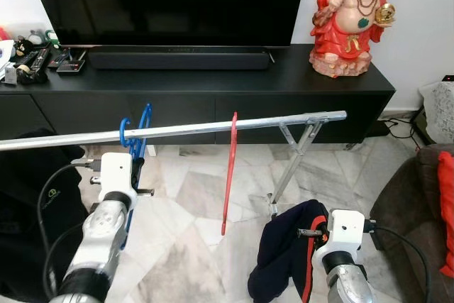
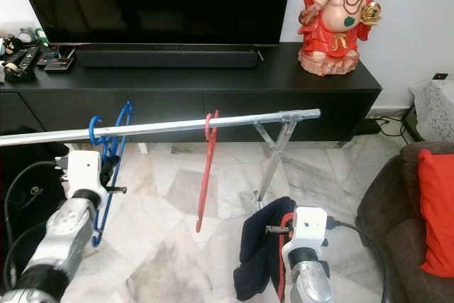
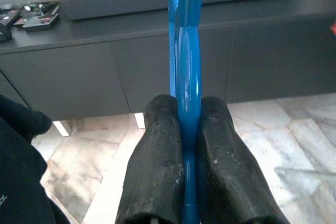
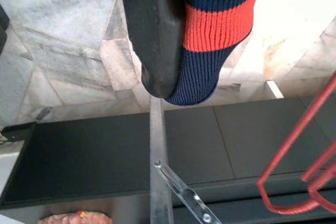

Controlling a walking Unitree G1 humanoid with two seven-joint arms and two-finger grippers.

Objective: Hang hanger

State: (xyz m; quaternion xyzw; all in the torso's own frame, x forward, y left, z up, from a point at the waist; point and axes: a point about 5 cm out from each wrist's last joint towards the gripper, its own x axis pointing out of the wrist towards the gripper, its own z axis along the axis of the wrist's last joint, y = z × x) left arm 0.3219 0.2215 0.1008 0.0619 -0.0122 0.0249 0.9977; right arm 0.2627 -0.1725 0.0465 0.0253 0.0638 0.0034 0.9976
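Left gripper point(image 3: 188, 145) fingers point(image 3: 157, 150) clamped tight on the blue hanger point(image 2: 113, 148), thin plastic pinched edge-on between them. The hanger's hook is already over the silver rail point(image 1: 213, 128), near the rail's left part, body hanging down beside the gripper. Red hanger point(image 1: 229, 175) hangs further right on the same rail, well apart from the blue one.

Right gripper point(image 4: 173, 40) sits well above the floor, one finger pressed against a navy garment with an orange-red stripe point(image 1: 291, 246); it looks held, garment drooping off the fingers.

Beyond: the rail's folding support leg point(image 1: 291, 168), black TV surface point(image 1: 213, 76) with soundbar point(image 1: 177, 58), red figurine point(image 1: 351, 19), marble floor point(image 1: 184, 246).

Step judged: hanging nearly done, hook seated, grip not yet let go. Next move likely calls for opening the left fingers and backing off without dragging the hook off the rail.
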